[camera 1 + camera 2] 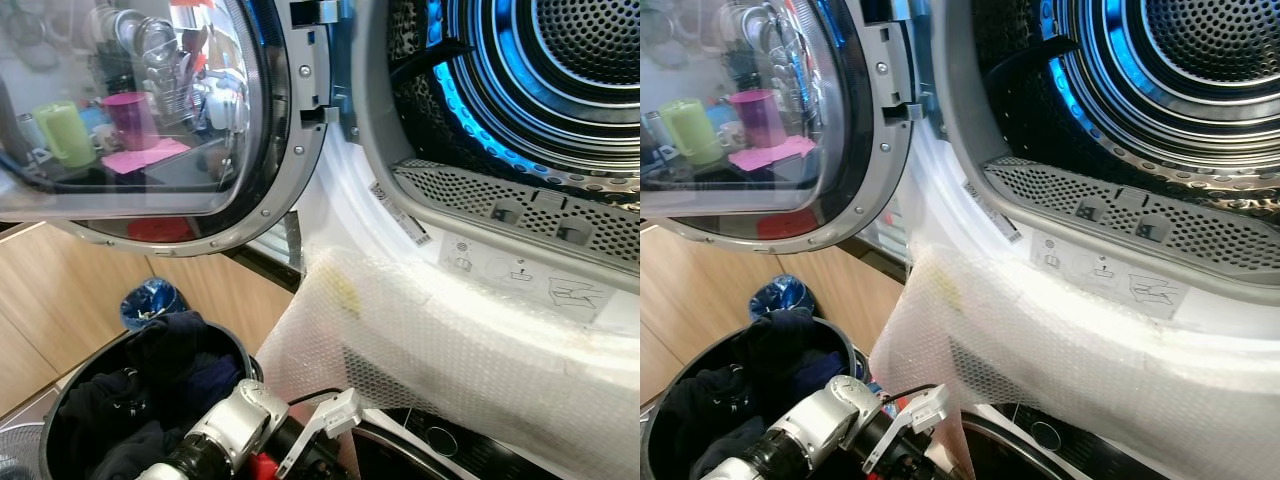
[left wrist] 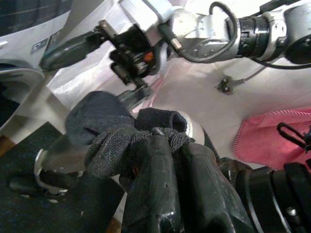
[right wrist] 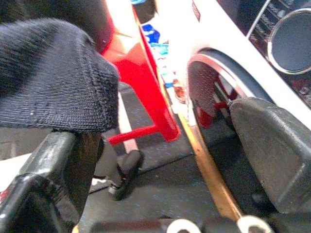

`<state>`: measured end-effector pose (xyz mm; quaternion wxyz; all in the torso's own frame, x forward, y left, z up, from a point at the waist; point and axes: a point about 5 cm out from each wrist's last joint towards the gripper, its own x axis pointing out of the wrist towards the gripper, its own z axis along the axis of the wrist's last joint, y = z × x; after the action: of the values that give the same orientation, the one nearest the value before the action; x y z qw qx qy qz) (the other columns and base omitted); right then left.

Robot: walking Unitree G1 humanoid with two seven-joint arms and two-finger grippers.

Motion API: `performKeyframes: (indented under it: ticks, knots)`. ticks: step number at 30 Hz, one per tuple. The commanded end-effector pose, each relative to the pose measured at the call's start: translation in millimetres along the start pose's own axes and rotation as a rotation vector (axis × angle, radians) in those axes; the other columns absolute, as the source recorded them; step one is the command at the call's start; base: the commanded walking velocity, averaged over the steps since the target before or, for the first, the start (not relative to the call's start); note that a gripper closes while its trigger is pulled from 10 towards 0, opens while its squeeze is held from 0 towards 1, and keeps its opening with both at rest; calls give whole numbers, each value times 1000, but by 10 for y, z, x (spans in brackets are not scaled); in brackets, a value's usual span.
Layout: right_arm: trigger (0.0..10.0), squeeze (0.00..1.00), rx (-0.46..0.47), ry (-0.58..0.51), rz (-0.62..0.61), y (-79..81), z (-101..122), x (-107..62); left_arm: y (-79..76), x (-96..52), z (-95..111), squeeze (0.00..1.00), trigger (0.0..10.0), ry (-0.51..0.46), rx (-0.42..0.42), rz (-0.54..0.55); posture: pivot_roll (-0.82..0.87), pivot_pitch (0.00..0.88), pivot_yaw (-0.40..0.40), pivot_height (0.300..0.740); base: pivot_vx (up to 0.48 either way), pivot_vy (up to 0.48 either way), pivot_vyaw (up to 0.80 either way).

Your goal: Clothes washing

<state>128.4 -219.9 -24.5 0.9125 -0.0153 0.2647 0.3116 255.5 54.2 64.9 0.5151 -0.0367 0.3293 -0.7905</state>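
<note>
Left gripper [image 2: 163, 141] clamped on dark sock [image 2: 121, 133], low beside the laundry basket [image 1: 60, 395] under the open drum [image 1: 560, 60]. Soft, light, floppy; pinch mid-fabric. Right gripper [image 3: 160, 160] spread apart, dark knit draped over one finger [image 3: 53, 160].

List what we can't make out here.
- Drum: its bottom is hidden behind the rim in the eye views.
- Dark clothes in basket: heaped, count unclear.
- Silver arm: gripper cut off by bottom edge.
- Left gripper: dark garment bunched, type unclear.
- Lower machine: front hidden by bubble wrap.
</note>
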Motion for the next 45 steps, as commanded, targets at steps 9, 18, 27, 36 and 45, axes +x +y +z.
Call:
performKeyframes:
  ticks: [9,18,27,36,45]
  knots:
    - [10000,0,32,-4,197,188,21,-144,60,11,49,0,0,-15,11,38,-26,0,78,740,0,0,0]
    - [10000,0,19,-76,166,128,206,-37,76,60,46,0,0,-35,2,37,-27,0,71,740,0,0,0]
    - [10000,0,9,-85,209,173,254,38,76,96,57,0,0,-47,-3,25,-23,0,65,740,0,0,0]
    - [10000,0,-50,53,76,-25,69,-53,81,80,41,0,0,-54,-11,38,-22,0,67,740,0,0,0]
    - [10000,0,-7,156,49,-3,-122,-97,46,-160,151,0,0,-71,87,130,-17,0,70,740,0,0,0]
